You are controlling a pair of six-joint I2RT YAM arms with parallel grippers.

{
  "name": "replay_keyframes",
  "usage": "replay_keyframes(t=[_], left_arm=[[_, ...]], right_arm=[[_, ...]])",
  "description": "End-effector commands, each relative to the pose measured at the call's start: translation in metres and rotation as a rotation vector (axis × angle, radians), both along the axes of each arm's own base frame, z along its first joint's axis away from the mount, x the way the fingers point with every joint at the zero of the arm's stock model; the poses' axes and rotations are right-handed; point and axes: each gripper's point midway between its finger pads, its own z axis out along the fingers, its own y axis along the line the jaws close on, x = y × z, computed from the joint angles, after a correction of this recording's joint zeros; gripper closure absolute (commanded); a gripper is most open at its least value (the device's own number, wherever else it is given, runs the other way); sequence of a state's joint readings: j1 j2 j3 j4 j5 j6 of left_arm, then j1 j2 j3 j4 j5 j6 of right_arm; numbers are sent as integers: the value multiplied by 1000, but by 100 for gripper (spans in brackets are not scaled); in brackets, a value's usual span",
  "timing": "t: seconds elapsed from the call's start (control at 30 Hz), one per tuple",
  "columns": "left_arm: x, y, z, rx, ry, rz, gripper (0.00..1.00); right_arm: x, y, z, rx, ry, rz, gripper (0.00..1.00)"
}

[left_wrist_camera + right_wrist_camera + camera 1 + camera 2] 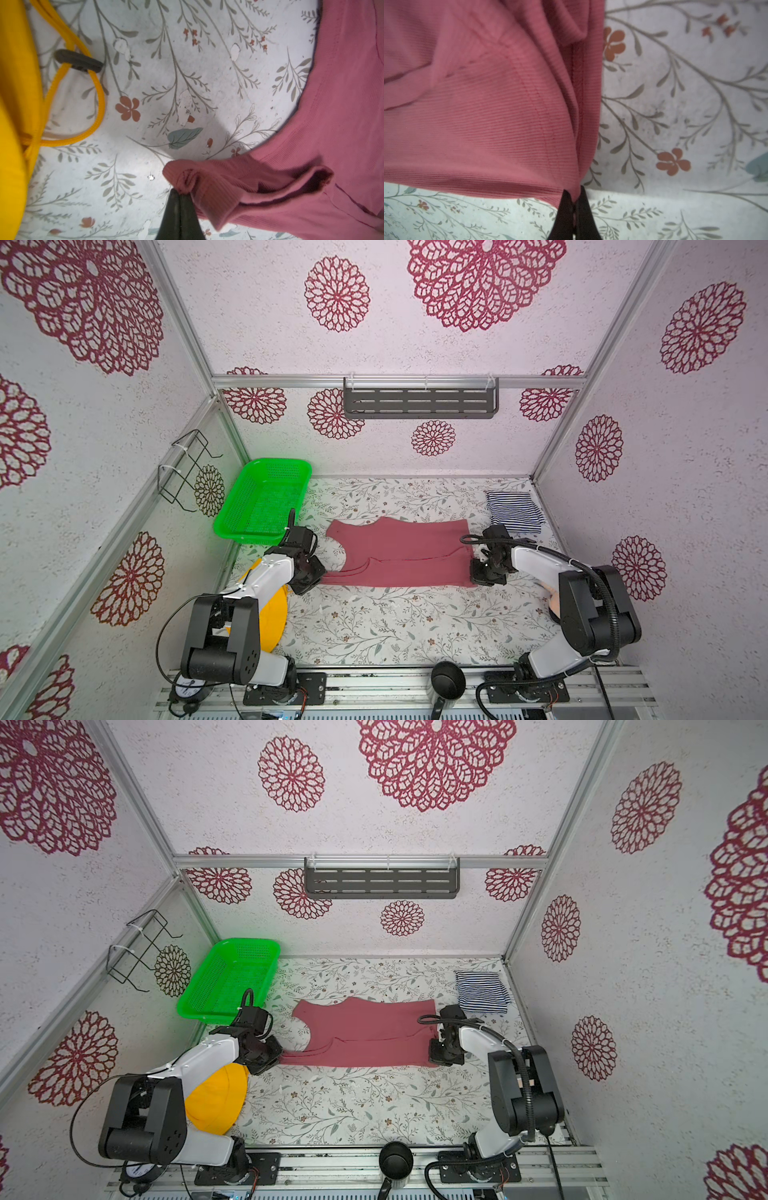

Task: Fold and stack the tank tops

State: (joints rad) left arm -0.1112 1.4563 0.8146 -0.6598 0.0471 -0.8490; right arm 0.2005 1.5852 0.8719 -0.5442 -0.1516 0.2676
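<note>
The rose tank top (403, 556) lies spread in the middle of the surface (374, 626): soft, light ribbed knit (likely to stretch and sag). The left claw (180, 194) pinches its strap end, the right claw (576, 194) its hem corner.

We record the rose-red tank top (488, 124) as fine ribbed knit: matt, with stitched hems. Under it, the table cover (207, 68) is a smooth printed sheet, scuffed and chipped in spots. Left of the top, the green basket (239, 502) is glossy perforated plastic and the yellow hat (14, 104) is matt cloth with a braided cord (99, 104).
</note>
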Motion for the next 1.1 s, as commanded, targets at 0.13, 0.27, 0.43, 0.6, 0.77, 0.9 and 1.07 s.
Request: replay_keyframes(t=[0.13, 0.27, 0.43, 0.6, 0.77, 0.9, 1.07], left_arm=[[10, 13, -13, 45, 24, 33, 94], [14, 15, -22, 60, 43, 26, 89], [12, 19, -21, 77, 53, 20, 57], [15, 30, 14, 147, 11, 9, 40], [30, 35, 70, 239, -67, -28, 31], [71, 9, 111, 288, -163, -146, 30], [153, -89, 128, 203, -289, -425, 30]], right_arm=[[1, -5, 9, -24, -1, 21, 86], [4, -5, 13, -23, -11, 24, 84], [7, 2, 17, 14, -19, 33, 62], [12, -4, 45, -3, -74, 42, 46], [30, -14, 78, -9, -160, 37, 37], [60, -21, 85, -25, -215, 38, 37], [119, -14, 97, 25, -344, 56, 40]])
